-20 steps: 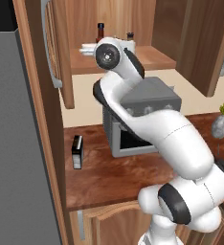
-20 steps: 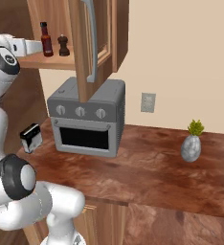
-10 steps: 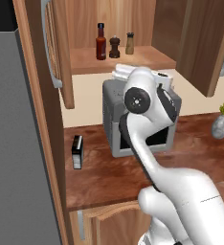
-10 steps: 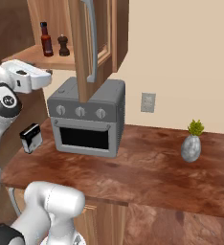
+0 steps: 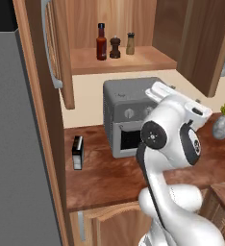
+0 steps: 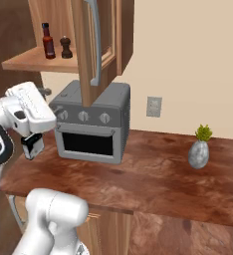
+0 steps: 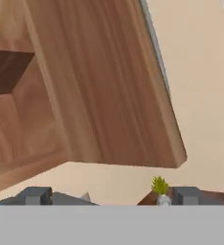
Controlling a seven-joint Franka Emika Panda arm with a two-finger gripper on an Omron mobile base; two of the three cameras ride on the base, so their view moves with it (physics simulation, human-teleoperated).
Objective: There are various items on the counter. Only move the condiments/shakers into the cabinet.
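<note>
Three condiments are counted on the wooden shelf of the open reddish-brown wall cabinet (image 5: 133,60): one red sauce bottle with a black cap (image 5: 101,43), one dark brown knobbed pepper mill (image 5: 115,48) and one tan shaker with a dark cap (image 5: 130,44), set in a row, close together but apart. In the right base view the red sauce bottle (image 6: 48,42) and the pepper mill (image 6: 65,48) are seen above and beyond the hand.

One small black-and-white rectangular box (image 5: 77,152) is left on the reddish-brown wood-grain countertop (image 5: 100,178), and is partly hidden behind the hand in the right base view. One grey toaster oven (image 6: 92,124) is placed below the cabinet, and one grey vase with a green plant (image 6: 199,150) is seen well off to the side, before a cream wall with one outlet (image 6: 154,106).

The gripper (image 7: 109,195) is seen in the hand view with its two dark fingertips (image 7: 34,195) spread wide apart; nothing is held or touched. An open cabinet door (image 7: 104,86) is seen ahead of the fingers.
</note>
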